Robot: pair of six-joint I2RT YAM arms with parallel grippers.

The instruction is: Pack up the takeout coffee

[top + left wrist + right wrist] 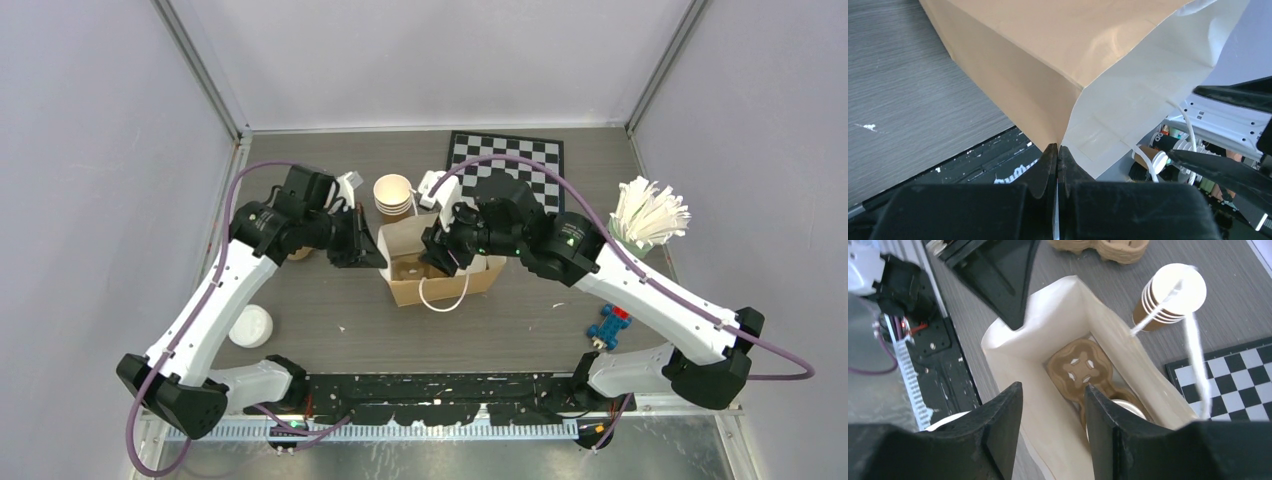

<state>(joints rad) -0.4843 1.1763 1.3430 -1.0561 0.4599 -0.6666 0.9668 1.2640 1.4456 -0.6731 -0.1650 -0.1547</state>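
The brown paper bag (452,280) stands open mid-table. My left gripper (368,252) is shut on its left rim; in the left wrist view the fingertips (1058,148) pinch the bag's corner fold (1048,60). My right gripper (1054,387) hovers open over the bag's mouth (1058,325) with nothing held, and the bag's near wall runs below the gap. Inside lies a brown cup carrier (1079,367). The takeout coffee's white lid (1129,409) shows in the carrier, partly hidden by my right finger. In the top view the right gripper (447,250) covers it.
A stack of lidless tan cups (393,196) stands just behind the bag, with a checkerboard (515,160) beyond. A loose white lid (250,326) lies front left. A second carrier (1103,247) sits left of the bag. White sticks in a cup (648,215) and a blue toy (608,326) are on the right.
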